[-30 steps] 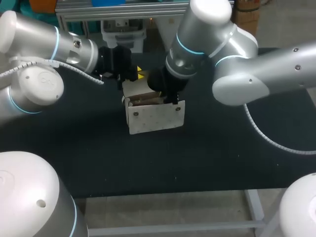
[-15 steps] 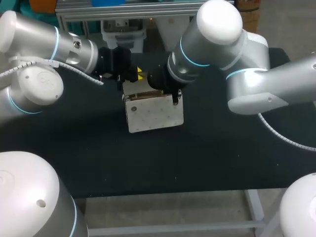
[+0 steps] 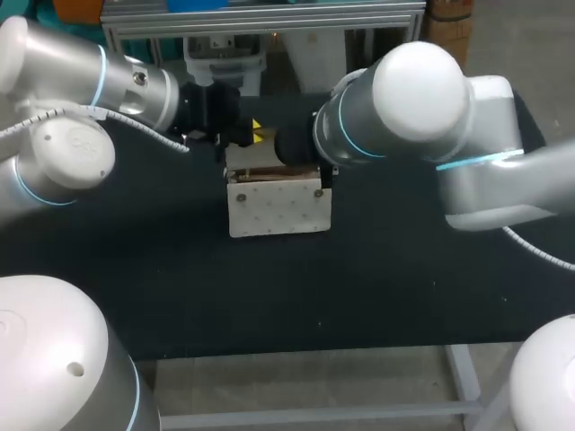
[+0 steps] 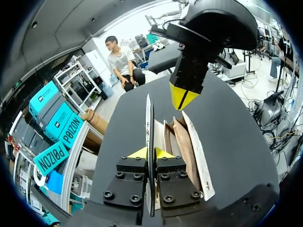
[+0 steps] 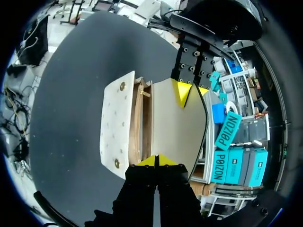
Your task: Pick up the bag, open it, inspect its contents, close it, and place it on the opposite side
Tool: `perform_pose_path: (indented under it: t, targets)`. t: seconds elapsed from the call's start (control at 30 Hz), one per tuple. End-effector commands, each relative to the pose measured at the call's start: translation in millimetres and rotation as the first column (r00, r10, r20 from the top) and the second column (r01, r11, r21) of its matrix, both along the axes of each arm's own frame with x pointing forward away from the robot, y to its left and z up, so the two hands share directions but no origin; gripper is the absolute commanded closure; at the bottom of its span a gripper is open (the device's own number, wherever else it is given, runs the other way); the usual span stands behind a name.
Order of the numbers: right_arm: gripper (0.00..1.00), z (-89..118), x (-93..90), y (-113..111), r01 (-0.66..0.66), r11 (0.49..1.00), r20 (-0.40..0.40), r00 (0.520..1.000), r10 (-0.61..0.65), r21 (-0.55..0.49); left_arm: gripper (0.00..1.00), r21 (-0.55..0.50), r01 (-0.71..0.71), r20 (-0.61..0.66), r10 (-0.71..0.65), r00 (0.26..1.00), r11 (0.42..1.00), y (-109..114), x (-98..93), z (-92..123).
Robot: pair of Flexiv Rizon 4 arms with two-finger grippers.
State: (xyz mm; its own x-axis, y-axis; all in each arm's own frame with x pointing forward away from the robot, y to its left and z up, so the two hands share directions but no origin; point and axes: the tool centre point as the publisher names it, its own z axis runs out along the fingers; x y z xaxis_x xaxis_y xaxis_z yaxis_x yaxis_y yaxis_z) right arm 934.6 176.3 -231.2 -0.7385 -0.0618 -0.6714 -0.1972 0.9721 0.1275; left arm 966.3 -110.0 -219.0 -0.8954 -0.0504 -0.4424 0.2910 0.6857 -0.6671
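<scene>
Our left claw (image 4: pixel 150 153) is pinching one thin white wall of the bag (image 4: pixel 183 146), which stands on edge between its two yellow tips. The rest of the bag lies just beside that claw and ahead of it, with its mouth parted and brown lining showing between the white dotted walls. Our right claw (image 5: pixel 157 161) sits at the bag's other end, straight ahead of the left claw. Its tips are pressed together at the rim, and we cannot tell whether any paper is caught between them. The bag hangs in the air above the black table (image 3: pixel 404 269), between the two claws.
</scene>
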Motion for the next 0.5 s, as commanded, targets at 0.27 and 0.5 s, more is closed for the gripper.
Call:
perform_pose_path:
  t: [0.27, 0.5]
  targets:
    - [1.00, 28.1, -45.5, -22.6, 0.025, 1.000, 0.132, 0.991, -0.026, 0.009, 1.00, -0.015, 0.053, -0.082, -0.054, 0.995, 0.998, -3.2, -14.0, 20.4]
    - [1.00, 30.3, -69.8, -33.6, 0.032, 0.999, 0.145, 0.989, -0.034, 0.010, 1.00, -0.049, 0.113, -0.179, -0.120, 0.976, 0.992, -12.5, -18.4, 13.1]
